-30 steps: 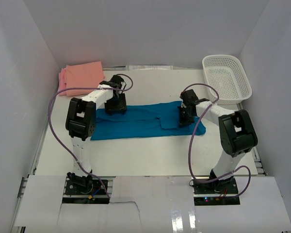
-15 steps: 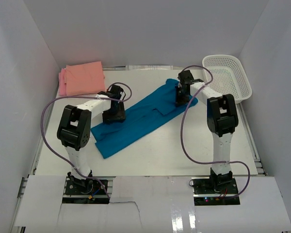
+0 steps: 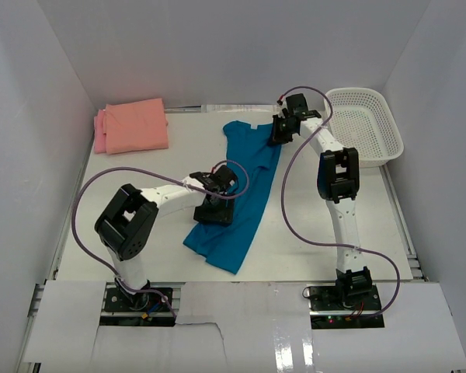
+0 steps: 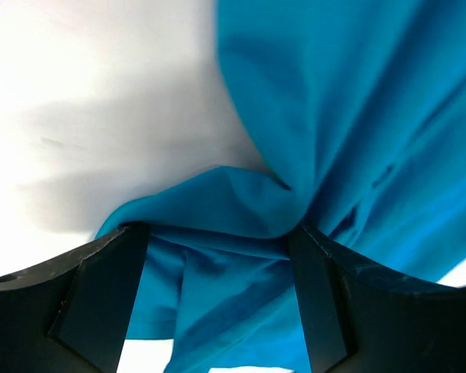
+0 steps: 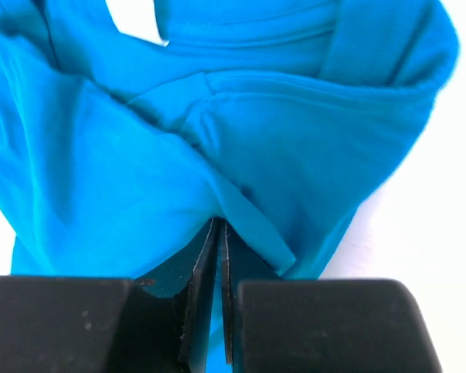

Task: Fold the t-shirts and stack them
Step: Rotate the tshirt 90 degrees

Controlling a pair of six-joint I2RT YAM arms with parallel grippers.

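Observation:
The teal-blue t-shirt lies stretched from back centre towards the front of the table. My left gripper rests on its near part; in the left wrist view its jaws stand wide apart with bunched teal cloth between them. My right gripper is at the shirt's far right corner, shut on a fold of teal cloth that is pinched between its tips. A folded salmon-orange t-shirt lies on a pink one at the back left. The teal shirt's white neck label shows.
A white mesh basket stands at the back right, close to the right arm. White walls enclose the table on the left, back and right. The arm cables loop over the table.
The teal shirt swung from lying crosswise to lying lengthwise. My right gripper carried its end to the back; my left gripper moved right and nearer with the other end.

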